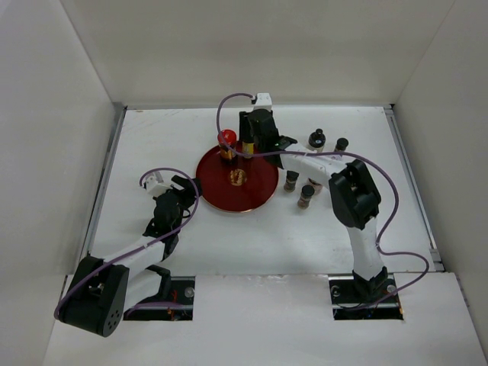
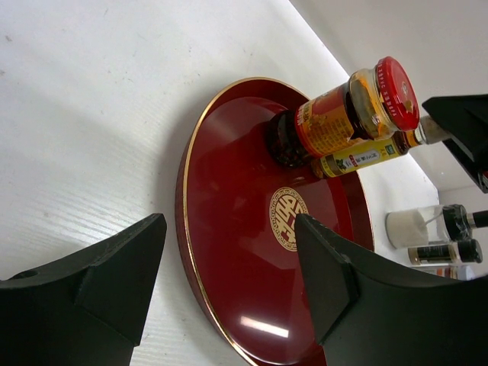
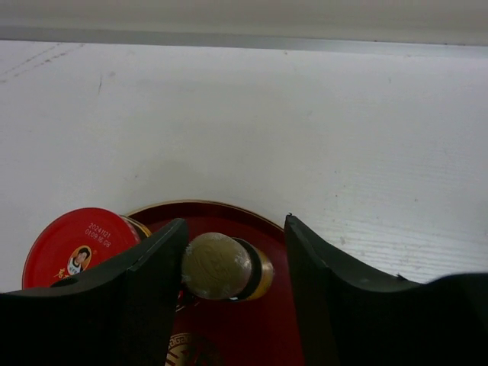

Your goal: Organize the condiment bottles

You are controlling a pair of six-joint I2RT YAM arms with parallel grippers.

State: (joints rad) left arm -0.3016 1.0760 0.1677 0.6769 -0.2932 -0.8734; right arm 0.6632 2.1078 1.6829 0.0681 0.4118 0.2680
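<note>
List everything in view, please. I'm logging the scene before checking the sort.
red-capped jar: one, amber with a red lid, on the tray's far side.
gold-capped bottle: one, slim, yellow-labelled, on the tray beside the jar.
small bottles: at least four, dark-capped, on the table right of the tray. The arm may hide more.
tray: one, round, dark red with a gold rim and emblem, mid-table.
table: one, white.
left end effector: open, empty, at the tray's left edge.
right end effector: open, straddling the gold-capped bottle.
</note>
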